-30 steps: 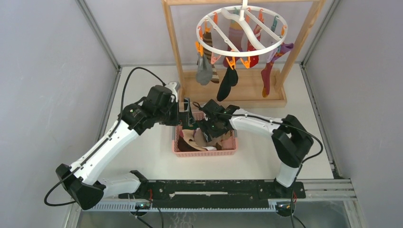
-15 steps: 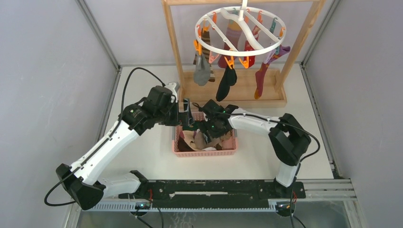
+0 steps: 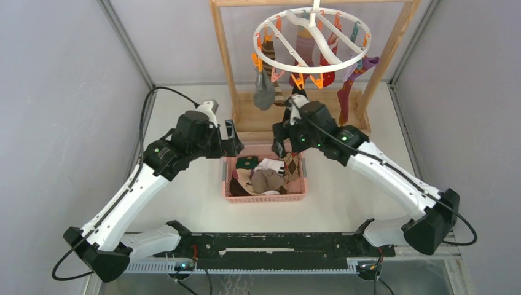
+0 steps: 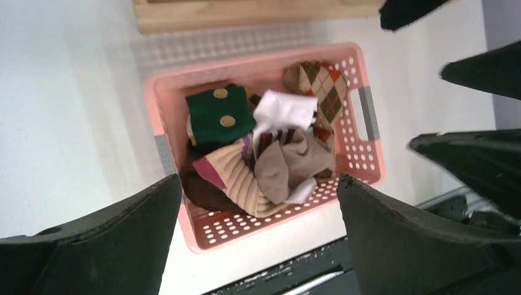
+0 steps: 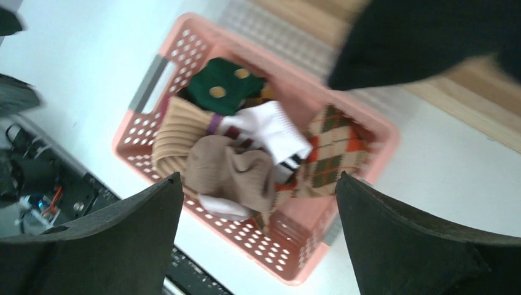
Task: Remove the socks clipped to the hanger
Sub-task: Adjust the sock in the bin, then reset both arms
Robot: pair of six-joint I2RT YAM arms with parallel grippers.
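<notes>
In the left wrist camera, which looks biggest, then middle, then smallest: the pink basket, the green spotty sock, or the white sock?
1. pink basket
2. green spotty sock
3. white sock, which looks only slightly smaller than the green one and is partly tucked under other socks.

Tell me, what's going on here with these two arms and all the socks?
Two robot arms are unclipping socks from the round white hanger and collecting them in a pink basket. At this moment the left gripper and the right gripper both hover open and empty above the basket, which holds a pile of socks. Several more hang clipped on the hanger, including a black sock close to the right gripper.
</notes>
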